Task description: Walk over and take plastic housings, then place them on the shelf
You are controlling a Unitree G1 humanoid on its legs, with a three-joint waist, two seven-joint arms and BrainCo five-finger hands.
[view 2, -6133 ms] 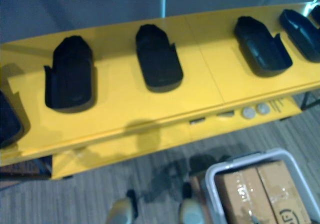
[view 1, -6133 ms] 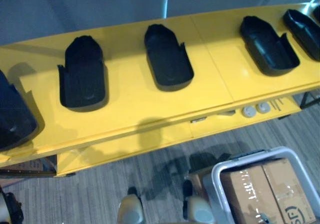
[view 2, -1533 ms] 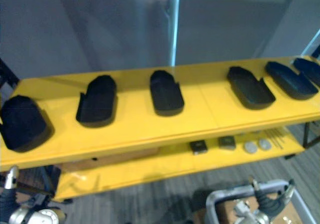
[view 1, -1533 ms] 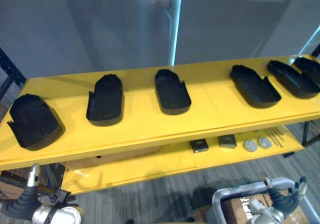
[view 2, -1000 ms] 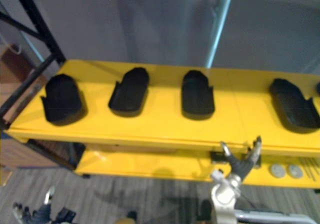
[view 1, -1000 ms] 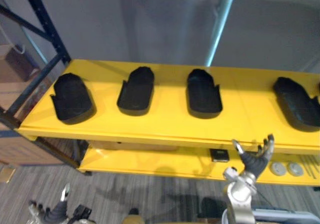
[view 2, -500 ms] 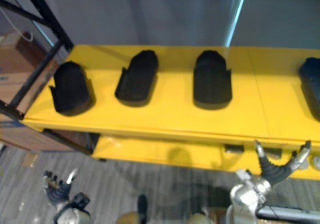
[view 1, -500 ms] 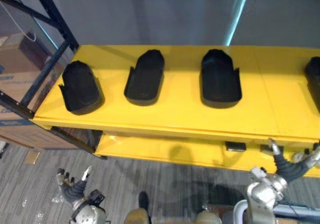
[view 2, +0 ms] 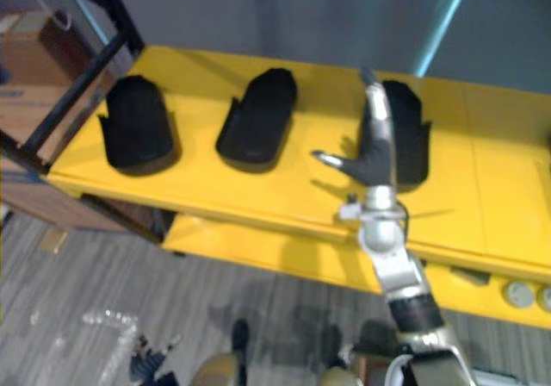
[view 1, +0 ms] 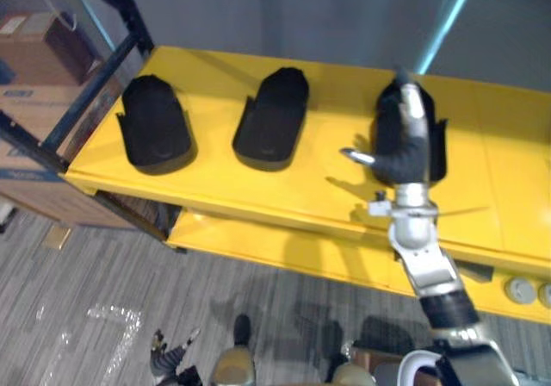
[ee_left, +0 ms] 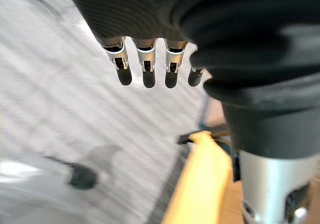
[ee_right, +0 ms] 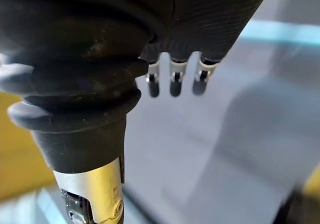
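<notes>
Three black plastic housings lie in a row on the yellow top shelf: one at the left, one in the middle, one at the right. My right hand is raised in front of the right housing and hides its middle. Its fingers are straight, the thumb sticks out sideways, and it holds nothing. Whether it touches the housing I cannot tell. My left hand hangs low near the floor, open, with its fingers straight and empty.
A black rack upright slants past the shelf's left end, with cardboard boxes behind it. The lower yellow shelf carries grey discs at its right end. A white bin rim sits by my right side.
My right arm has risen from below the shelf's front edge to over the right housing. The left hand stays low. The camera has shifted.
</notes>
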